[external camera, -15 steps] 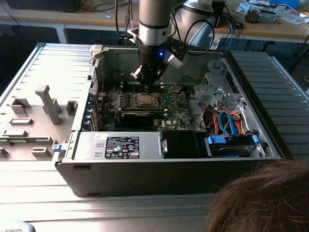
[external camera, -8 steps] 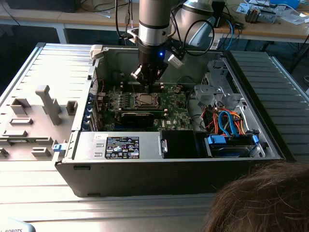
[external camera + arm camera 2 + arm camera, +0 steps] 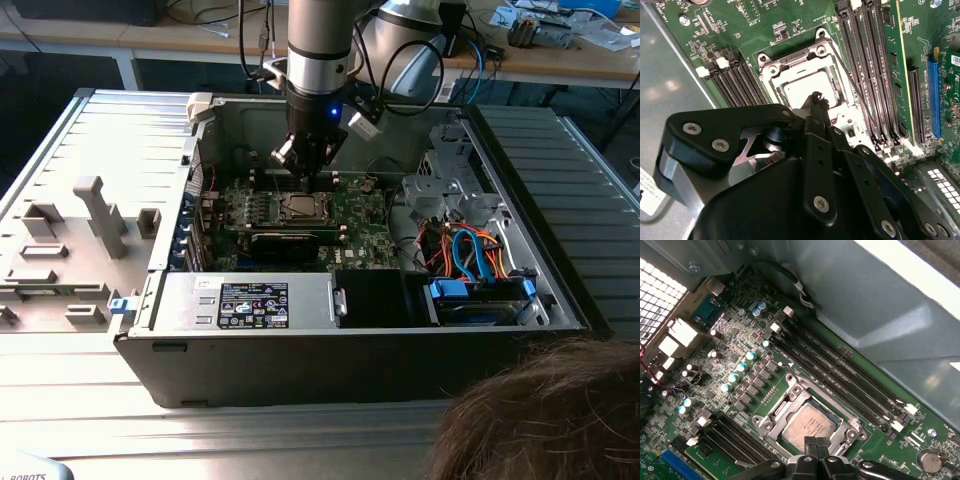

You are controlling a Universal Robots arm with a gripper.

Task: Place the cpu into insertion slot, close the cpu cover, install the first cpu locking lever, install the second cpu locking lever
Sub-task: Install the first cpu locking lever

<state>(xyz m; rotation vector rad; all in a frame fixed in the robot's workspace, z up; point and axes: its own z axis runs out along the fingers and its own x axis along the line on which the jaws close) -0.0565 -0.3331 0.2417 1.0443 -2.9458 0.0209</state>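
Exterior view, front to back: a person's hair [image 3: 545, 420] fills the lower right of the frame, in front of the open computer case [image 3: 300, 370] lying on its side on a metal table [image 3: 60, 400]. Inside the case near the front sits the power supply [image 3: 255, 303] with a label, and a bundle of orange and blue cables [image 3: 470, 255] at centre right. Behind that, green motherboard [image 3: 355, 225] in mid-frame, with a long black card [image 3: 285, 240] lying on it just in front of the socket

Gripper [image 3: 310, 165] hangs from the arm at upper centre, directly above the insertion slot [image 3: 303, 207], fingertips close to it. Fingers look pinched together with nothing between them, best seen in the first wrist view [image 3: 811, 444], where the two tips meet at bottom centre

The cpu [image 3: 809, 426] is already seated in the insertion slot [image 3: 790, 395]: dull silver top visible just above the fingertips in lower centre of the frame. The cpu cover [image 3: 837, 415] lies flat down around it, silvery frame with the chip showing through the cut-out. Can't tell whether the tips touch chip or cover

Second wrist view: gripper [image 3: 816, 97] tip sits mid-frame over the edge of the cpu [image 3: 807, 85], cpu cover [image 3: 785, 62] framing it. Rows of memory slots [image 3: 865, 65] run on both sides of the socket
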